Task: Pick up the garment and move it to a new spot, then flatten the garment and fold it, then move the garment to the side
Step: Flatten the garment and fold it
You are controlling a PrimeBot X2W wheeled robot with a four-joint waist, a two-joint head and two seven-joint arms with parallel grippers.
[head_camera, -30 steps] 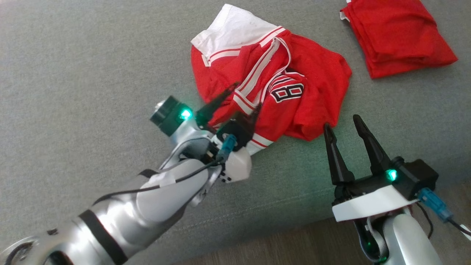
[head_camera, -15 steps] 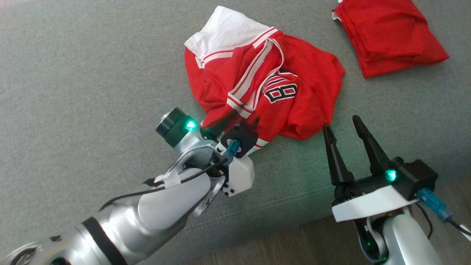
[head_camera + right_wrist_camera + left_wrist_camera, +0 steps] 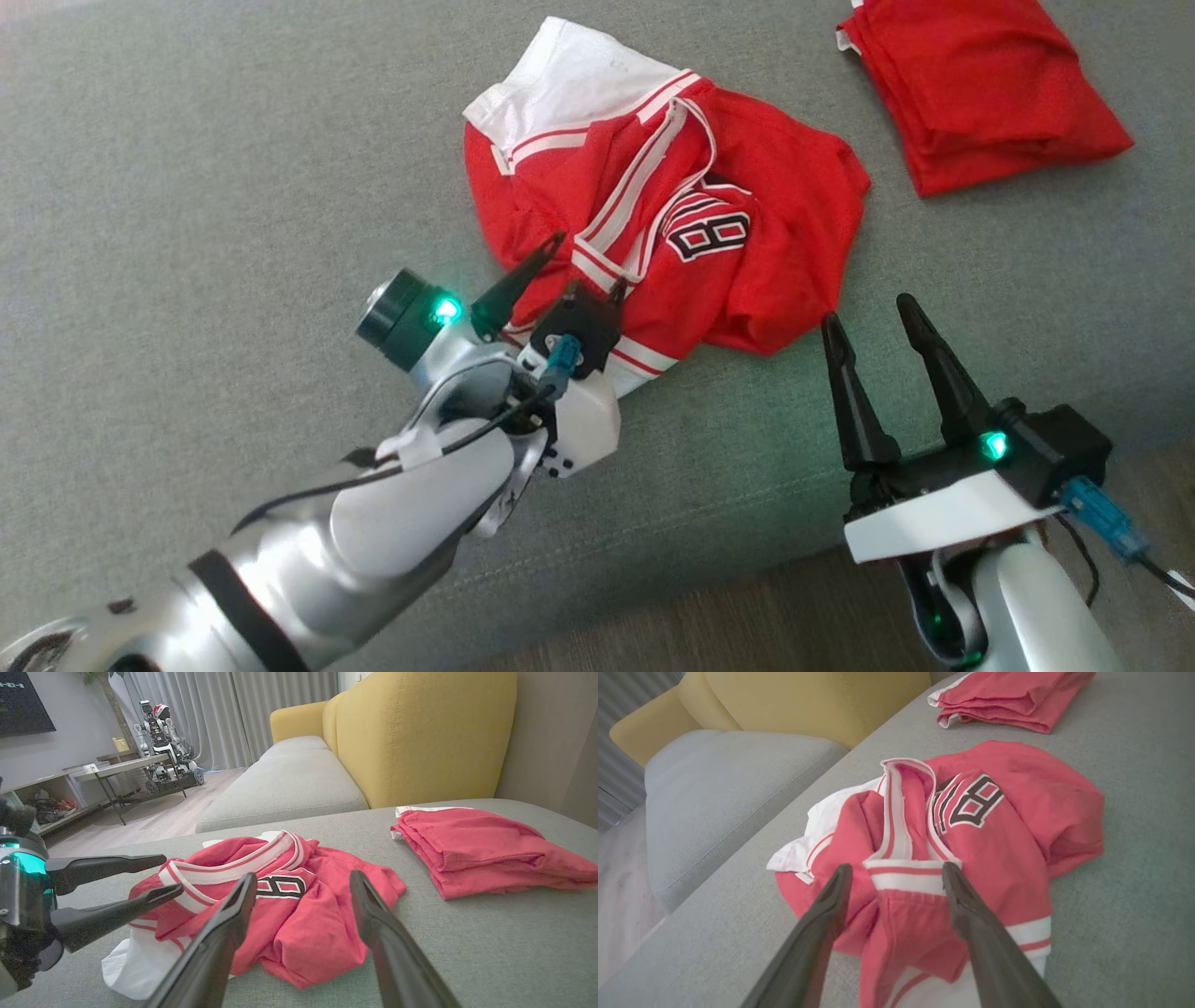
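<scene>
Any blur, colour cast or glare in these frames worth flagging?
Head view: slightly soft; green LED glow tints the grey cushion around the right pincer. Left wrist view: crumpled jersey washed to pink, left pincer blurred toward the bottom edge. Right wrist view: same pink cast, no glare, wide-angle stretch at the edges.

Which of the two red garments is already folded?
The plain red garment on the right, farther away: it lies in a neat flat stack. The jersey with white trim and a printed number is bunched up.
</scene>
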